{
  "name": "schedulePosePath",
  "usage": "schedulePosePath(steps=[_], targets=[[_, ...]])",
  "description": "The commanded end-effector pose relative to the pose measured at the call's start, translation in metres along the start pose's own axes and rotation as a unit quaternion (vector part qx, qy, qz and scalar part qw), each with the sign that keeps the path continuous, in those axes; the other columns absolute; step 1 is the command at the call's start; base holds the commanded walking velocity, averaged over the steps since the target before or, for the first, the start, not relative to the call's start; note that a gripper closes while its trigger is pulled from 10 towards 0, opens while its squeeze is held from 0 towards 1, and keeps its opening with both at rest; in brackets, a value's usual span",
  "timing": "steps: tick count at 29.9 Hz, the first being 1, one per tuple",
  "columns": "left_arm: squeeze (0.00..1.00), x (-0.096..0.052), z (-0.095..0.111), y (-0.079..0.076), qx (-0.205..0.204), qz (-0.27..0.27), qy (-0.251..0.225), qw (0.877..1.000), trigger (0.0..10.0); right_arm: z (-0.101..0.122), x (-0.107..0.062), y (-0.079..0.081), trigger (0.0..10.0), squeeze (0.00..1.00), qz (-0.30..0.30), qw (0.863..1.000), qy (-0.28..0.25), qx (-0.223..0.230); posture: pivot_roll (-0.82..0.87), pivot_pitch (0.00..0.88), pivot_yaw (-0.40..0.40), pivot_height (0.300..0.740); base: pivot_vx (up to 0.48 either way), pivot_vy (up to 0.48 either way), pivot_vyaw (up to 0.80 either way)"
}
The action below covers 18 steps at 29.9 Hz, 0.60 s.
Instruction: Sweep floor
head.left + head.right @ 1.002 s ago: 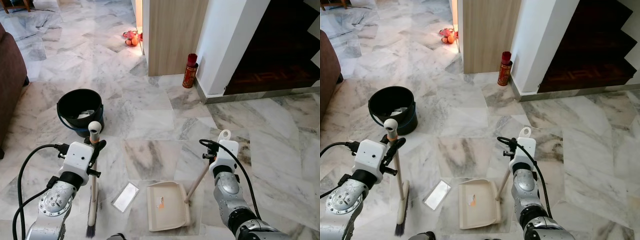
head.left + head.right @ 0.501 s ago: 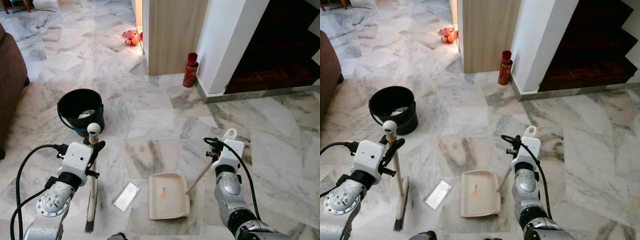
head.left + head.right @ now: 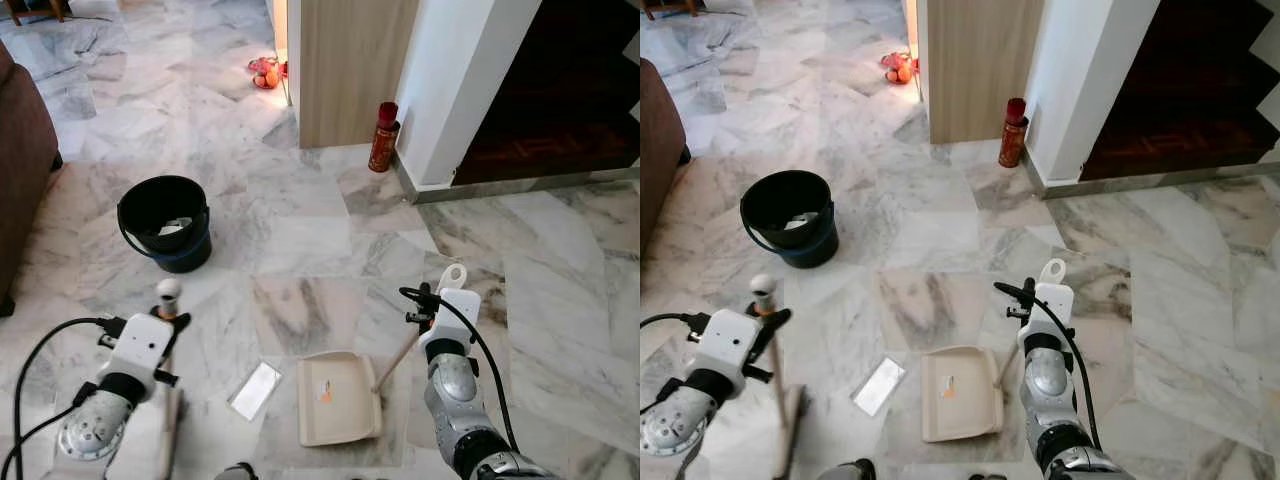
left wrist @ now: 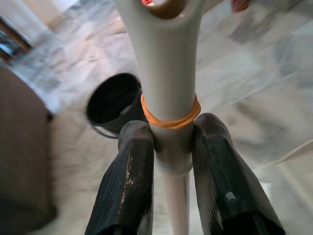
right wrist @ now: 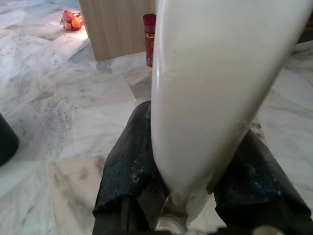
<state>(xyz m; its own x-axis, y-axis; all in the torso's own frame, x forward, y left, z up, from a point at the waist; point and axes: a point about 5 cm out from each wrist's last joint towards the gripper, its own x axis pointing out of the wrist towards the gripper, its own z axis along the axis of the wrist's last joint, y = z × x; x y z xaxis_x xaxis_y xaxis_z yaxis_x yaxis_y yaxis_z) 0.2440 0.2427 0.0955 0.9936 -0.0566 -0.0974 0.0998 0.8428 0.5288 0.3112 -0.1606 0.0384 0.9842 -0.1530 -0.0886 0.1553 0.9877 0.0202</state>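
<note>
Two tools are in the robot's grip on the marble floor (image 3: 300, 240). The broom (image 3: 775, 375) stands nearly upright at the robot's left, its white knob up and its head low near the frame's bottom edge, blurred. The left gripper (image 4: 168, 147) is pinched on the broom's white handle just below an orange rubber band (image 4: 170, 117), one black finger on each side.

The cream dustpan (image 3: 338, 398) lies flat in front of the robot, between the two arms, its long handle (image 3: 400, 355) slanting up and to the right into the right gripper (image 5: 188, 191), whose fingers are pressed against the cream grip. The pan's open mouth faces left, toward the broom, though I cannot be sure of that.

Just left of the pan, apart from it, lies a pale flat rectangular scrap (image 3: 254, 390), tilted.

Farther off to the left stands a black bucket (image 3: 163, 222) with something pale inside. A red canister (image 3: 383, 137) stands against the wooden panel (image 3: 355, 70).
</note>
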Motion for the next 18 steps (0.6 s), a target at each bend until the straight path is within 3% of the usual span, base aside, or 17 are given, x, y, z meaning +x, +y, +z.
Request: schedulePosePath(steps=[1,4,8,14,15,16,17,18], targets=[[0.0,0.006,0.006,0.01,0.051,0.023,-0.014,0.998,10.0,-0.017,-0.01,-0.007,10.0,0.0,-0.011,0.999,0.037,-0.007,0.23,0.231,-0.033,0.74,0.0,0.0,0.0],[0.0,0.01,0.01,0.009,0.059,0.032,-0.022,0.997,10.0,-0.017,-0.01,-0.008,10.0,0.0,-0.011,0.999,0.036,-0.007,0.23,0.229,-0.037,0.74,0.0,0.0,0.0],[0.0,0.019,0.021,0.011,0.065,0.094,-0.05,0.992,10.0,-0.016,-0.01,-0.008,10.0,0.0,-0.01,0.999,0.034,-0.008,0.22,0.229,-0.043,0.74,0.0,0.0,0.0],[0.0,0.021,0.015,0.002,0.048,0.085,-0.049,0.994,10.0,-0.015,-0.009,-0.009,10.0,0.0,-0.009,0.999,0.031,-0.01,0.2,0.23,-0.049,0.74,0.0,0.0,0.0],[0.0,0.022,0.014,-0.002,0.019,0.073,-0.046,0.996,10.0,-0.015,-0.009,-0.009,10.0,0.0,-0.009,0.999,0.03,-0.009,0.2,0.231,-0.05,0.74,0.0,0.0,0.0],[0.0,0.022,0.013,-0.007,-0.078,0.064,-0.039,0.994,10.0,-0.016,-0.01,-0.009,10.0,0.0,-0.007,0.999,0.031,-0.011,0.2,0.232,-0.051,0.74,0.0,0.0,0.0],[0.0,0.022,0.012,-0.007,-0.106,0.067,-0.038,0.991,10.0,-0.017,-0.01,-0.009,10.0,0.0,-0.006,0.999,0.032,-0.012,0.19,0.23,-0.053,0.74,0.0,0.0,0.0],[0.0,0.022,0.012,-0.007,-0.106,0.067,-0.038,0.991,10.0,-0.017,-0.01,-0.009,10.0,0.0,-0.006,0.999,0.032,-0.012,0.19,0.23,-0.053,0.74,0.0,0.0,0.0]])
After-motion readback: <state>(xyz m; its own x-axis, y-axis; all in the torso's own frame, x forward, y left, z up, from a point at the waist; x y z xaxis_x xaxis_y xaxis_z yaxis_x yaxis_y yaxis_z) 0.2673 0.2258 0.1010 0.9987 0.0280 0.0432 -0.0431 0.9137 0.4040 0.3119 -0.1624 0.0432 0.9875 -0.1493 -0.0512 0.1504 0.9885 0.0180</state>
